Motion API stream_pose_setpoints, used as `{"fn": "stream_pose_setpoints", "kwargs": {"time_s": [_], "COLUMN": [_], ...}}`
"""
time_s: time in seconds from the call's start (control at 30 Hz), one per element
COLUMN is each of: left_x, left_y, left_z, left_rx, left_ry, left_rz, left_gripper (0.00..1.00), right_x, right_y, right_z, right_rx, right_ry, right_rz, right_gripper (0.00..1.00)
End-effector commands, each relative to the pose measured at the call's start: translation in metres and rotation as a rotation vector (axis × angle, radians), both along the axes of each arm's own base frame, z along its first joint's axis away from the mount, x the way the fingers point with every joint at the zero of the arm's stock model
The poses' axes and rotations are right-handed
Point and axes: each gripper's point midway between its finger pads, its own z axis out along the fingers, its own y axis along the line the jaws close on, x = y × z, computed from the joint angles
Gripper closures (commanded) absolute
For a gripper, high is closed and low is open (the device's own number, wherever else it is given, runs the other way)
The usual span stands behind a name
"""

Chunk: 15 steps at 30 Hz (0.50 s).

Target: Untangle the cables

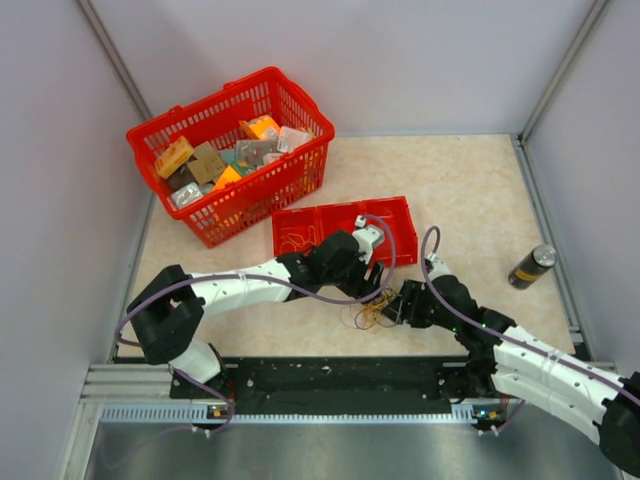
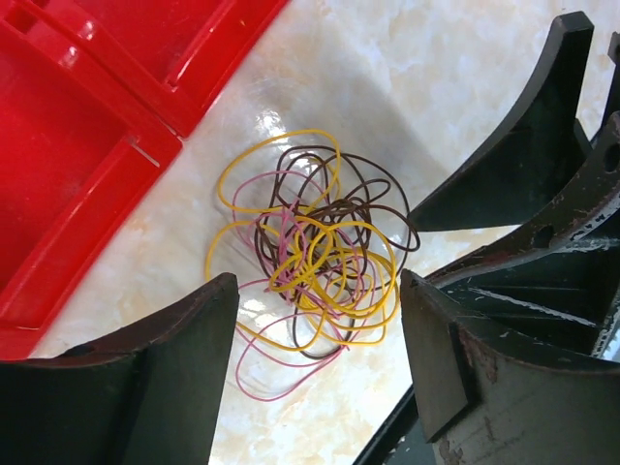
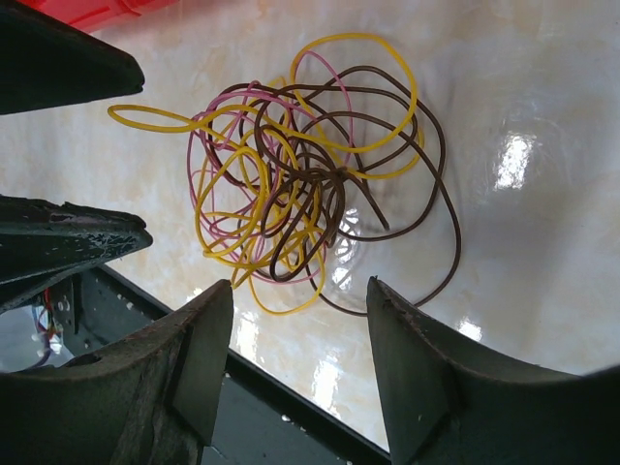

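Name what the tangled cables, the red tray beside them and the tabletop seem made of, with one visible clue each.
Cables: probably rubber, smooth; thin springy loops in yellow, brown and pink. Red tray: moulded plastic, glossy, with crisp ridges. Tabletop: marble-patterned, perhaps laminate, polished; it mirrors the lights.

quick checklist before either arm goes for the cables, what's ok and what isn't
1. Left gripper open: ok, jaws wide above the cables.
2. Right gripper open: ok, nothing held.
3. Cables separated: not ok; yellow, brown and pink strands form one knot.
4. Cables clear of the tray: ok, they lie on the table beside it.
5. Room between the grippers: not ok, both crowd the same bunch.
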Motion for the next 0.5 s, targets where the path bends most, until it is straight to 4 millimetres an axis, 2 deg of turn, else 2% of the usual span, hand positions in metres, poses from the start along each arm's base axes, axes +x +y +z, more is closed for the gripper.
{"fn": "stream_pose_setpoints", "kwargs": {"time_s": [0.0,0.13,0.17,0.3,0.4,0.47], "left_x": [0.012,0.015,0.015,0.014,0.015,0.013], "left_y": [-0.007,-0.011,-0.014,-0.022,-0.022,-0.022], "left_z": [0.02,0.019,0.018,0.009,0.009,0.012], "left_rx": [-0.013,-0.02,-0.021,-0.016,-0.021,-0.029], "left_ry": [-0.08,-0.091,-0.083,-0.051,-0.059,-0.056], "left_rz": [-0.002,-0.01,-0.018,-0.033,-0.026,-0.032], "left_gripper": [0.27,0.23,0.25,0.47,0.54,0.63], "right_x": [0.007,0.01,0.01,0.013,0.013,0.014], "right_y": [0.008,0.011,0.011,0.01,0.01,0.008], "right_z": [0.015,0.018,0.018,0.02,0.025,0.027], "right_rx": [0.039,0.031,0.026,0.012,0.018,0.015], "right_ry": [-0.039,-0.036,-0.037,-0.04,-0.043,-0.054], "right_rz": [-0.008,0.004,0.003,-0.003,-0.006,-0.015], "right_gripper": [0.43,0.43,0.43,0.43,0.43,0.43]}}
